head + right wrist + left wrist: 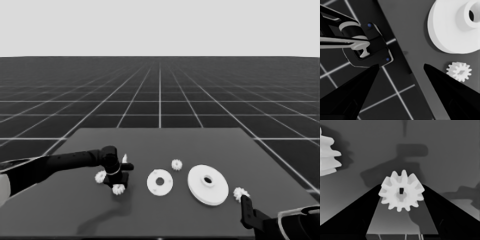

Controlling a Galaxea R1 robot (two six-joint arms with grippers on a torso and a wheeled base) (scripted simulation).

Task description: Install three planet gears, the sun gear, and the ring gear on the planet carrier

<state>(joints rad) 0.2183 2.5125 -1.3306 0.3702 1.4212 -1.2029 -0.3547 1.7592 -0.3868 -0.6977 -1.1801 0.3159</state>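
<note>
My left gripper is down at the table's left end, its two black fingers spread apart on either side of a small toothed gear; the tips sit at the gear's flanks, but I cannot tell whether they touch it. A second gear lies just beside it, with a thin white piece near. The smaller round part rests mid-table with nothing on it, a third gear just beyond it, and the larger round part to its right. My right gripper, fingers apart, waits at the table's near right corner, close to a fourth gear. I judge this the first gear pickup: next I must close on the gear, lift, and carry it over the smaller round part.
</note>
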